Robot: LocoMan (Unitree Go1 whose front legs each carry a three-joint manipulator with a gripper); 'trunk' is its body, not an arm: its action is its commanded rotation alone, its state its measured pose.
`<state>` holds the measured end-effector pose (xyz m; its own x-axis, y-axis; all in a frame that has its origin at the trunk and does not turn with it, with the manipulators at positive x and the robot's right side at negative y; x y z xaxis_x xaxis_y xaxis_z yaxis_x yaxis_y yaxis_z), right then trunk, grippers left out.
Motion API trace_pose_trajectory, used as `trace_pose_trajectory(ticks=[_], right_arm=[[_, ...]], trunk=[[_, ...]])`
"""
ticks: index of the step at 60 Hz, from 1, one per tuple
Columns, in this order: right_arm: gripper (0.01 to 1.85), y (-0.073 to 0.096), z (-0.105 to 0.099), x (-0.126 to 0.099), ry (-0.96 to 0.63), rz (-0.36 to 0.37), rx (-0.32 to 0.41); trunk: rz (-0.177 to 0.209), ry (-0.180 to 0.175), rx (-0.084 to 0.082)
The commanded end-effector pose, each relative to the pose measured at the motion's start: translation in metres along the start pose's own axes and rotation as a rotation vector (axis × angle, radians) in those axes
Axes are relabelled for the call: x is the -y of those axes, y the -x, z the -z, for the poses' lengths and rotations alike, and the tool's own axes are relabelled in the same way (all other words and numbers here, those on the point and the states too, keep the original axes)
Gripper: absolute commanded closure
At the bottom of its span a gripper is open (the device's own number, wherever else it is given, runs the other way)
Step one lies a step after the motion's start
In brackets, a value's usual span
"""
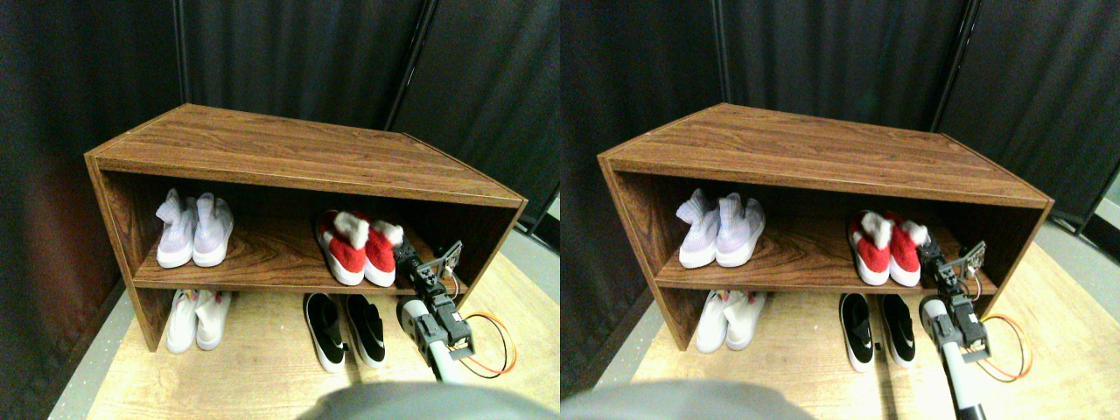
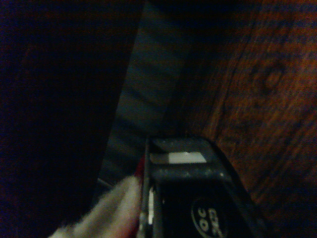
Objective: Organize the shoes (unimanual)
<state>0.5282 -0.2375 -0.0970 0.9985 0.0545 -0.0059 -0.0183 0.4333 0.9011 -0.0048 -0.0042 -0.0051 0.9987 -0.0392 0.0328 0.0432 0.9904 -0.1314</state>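
Right gripper (image 1: 408, 256), lower right, sits against the red fluffy-trimmed shoes (image 1: 360, 248), likely squaring the pair up. Whether its jaws are spread cannot be told.

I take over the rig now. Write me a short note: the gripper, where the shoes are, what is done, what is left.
Right gripper: at the shelf, against the red pair; jaws not visible.
Lavender pair: on the shelf, side by side.
White pair and black pair: on the floor under the shelf, each together.
Done: all four pairs look paired.
Left: probably withdrawing the arm.
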Motion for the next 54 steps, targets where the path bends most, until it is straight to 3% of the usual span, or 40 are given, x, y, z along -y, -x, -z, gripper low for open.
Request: trace_pose_trajectory(ticks=[1, 9, 23, 28, 35, 39, 54], right_arm=[[1.8, 0.001, 0.001, 0.004, -0.02, -0.008, -0.058], [1.8, 0.004, 0.001, 0.001, -0.057, 0.011, -0.036], [1.8, 0.012, -0.01, -0.002, -0.005, -0.021, -0.003], [1.8, 0.022, -0.018, -0.012, 0.029, -0.072, -0.004], [1.8, 0.048, -0.029, -0.036, 0.136, -0.165, 0.013], [1.8, 0.06, -0.033, -0.044, 0.15, -0.219, -0.013], [1.8, 0.1, -0.038, -0.051, 0.107, -0.296, -0.036]], trunk=[[-0.006, 0.014, -0.026], [0.0, 0.011, -0.028], [0.015, -0.002, -0.027], [0.023, -0.007, -0.026], [0.033, -0.011, -0.026], [0.038, -0.013, -0.027], [0.051, -0.021, -0.042]])
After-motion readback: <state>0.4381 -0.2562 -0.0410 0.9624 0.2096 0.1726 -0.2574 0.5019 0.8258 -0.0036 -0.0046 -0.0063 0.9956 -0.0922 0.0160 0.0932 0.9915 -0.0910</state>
